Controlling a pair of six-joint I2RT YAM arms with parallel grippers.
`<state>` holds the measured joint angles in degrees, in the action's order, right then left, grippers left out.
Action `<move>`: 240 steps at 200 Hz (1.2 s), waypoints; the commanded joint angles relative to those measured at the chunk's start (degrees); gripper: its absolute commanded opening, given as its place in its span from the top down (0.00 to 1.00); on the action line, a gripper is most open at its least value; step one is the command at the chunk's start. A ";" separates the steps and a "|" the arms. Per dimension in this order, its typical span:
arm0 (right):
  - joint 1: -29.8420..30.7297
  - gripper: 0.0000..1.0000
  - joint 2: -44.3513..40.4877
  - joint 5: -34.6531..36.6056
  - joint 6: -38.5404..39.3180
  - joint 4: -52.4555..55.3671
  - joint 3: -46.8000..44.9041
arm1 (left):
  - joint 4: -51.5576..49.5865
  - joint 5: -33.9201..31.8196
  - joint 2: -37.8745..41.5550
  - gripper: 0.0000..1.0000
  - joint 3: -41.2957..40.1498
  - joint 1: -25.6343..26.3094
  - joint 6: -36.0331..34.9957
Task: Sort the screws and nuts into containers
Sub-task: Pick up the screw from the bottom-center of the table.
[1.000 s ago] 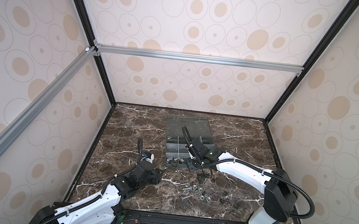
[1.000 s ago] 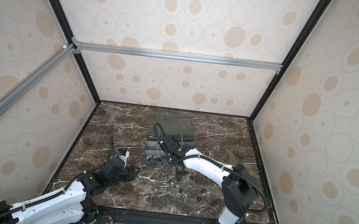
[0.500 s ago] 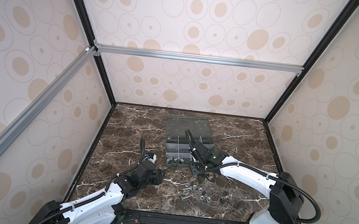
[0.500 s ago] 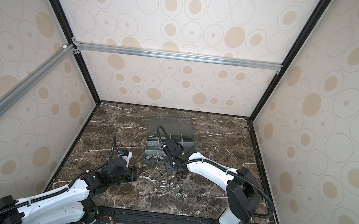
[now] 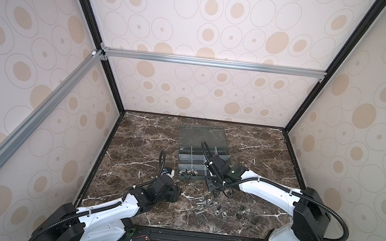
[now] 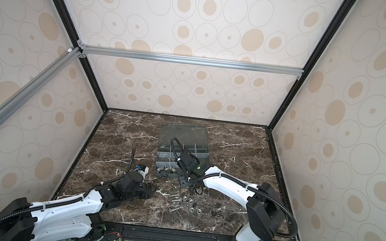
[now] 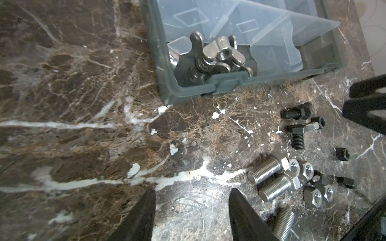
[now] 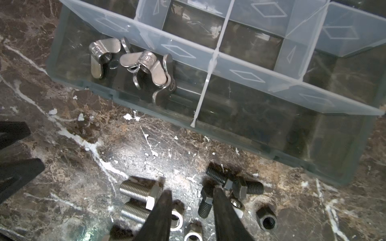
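Observation:
The containers are compartments of a smoky-grey organiser box (image 5: 178, 160) (image 6: 158, 158) at mid-table. Its near-left compartment holds several silver wing nuts (image 7: 217, 56) (image 8: 146, 62). In front of the box lies a loose pile of screws and nuts (image 5: 212, 206) (image 6: 185, 203): silver screws (image 8: 140, 189) (image 7: 269, 169), black screws (image 8: 251, 186) (image 7: 296, 137), silver nuts (image 8: 177, 219) and a black nut (image 8: 267, 221). My right gripper (image 8: 191, 191) (image 5: 214, 192) is open, its tips above the pile with loose pieces below between them. My left gripper (image 7: 192, 191) (image 5: 175, 194) is open and holds nothing, left of the pile.
The box's clear lid (image 5: 201, 137) lies open flat behind the compartments. Each wrist view shows the other gripper's black fingers (image 7: 367, 110) (image 8: 16, 171) close by. Dark marble table (image 5: 134, 149) stretches to the enclosure walls on both sides.
My right gripper has edged slightly toward me, still above the loose pile. My left gripper has edged slightly right toward the pile.

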<state>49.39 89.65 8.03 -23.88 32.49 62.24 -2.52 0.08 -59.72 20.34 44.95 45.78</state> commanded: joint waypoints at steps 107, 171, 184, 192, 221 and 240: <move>-0.26 0.64 -3.63 1.50 -3.05 0.50 -3.15 | 3.79 -0.46 -9.48 0.43 7.16 5.41 -0.20; -0.26 0.64 -7.73 2.71 -3.98 1.07 -6.75 | 5.44 0.53 -15.75 0.43 10.56 7.50 -0.69; -0.26 0.64 -8.23 2.89 -4.16 1.27 -7.25 | 5.77 0.70 -17.12 0.43 11.40 8.08 -0.62; -0.33 0.64 -8.41 2.95 -4.31 1.34 -7.44 | 6.02 0.87 -18.03 0.43 11.84 8.44 -0.66; -0.29 0.64 -9.20 3.10 -4.85 1.13 -8.15 | 5.96 1.25 -20.54 0.42 13.45 9.88 -0.49; -0.31 0.64 -9.47 3.13 -5.08 1.01 -8.45 | 6.01 0.92 -21.37 0.39 13.96 10.63 0.19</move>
<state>49.39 81.84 10.22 -27.79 32.18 54.61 2.74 1.34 -80.14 31.94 54.24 45.67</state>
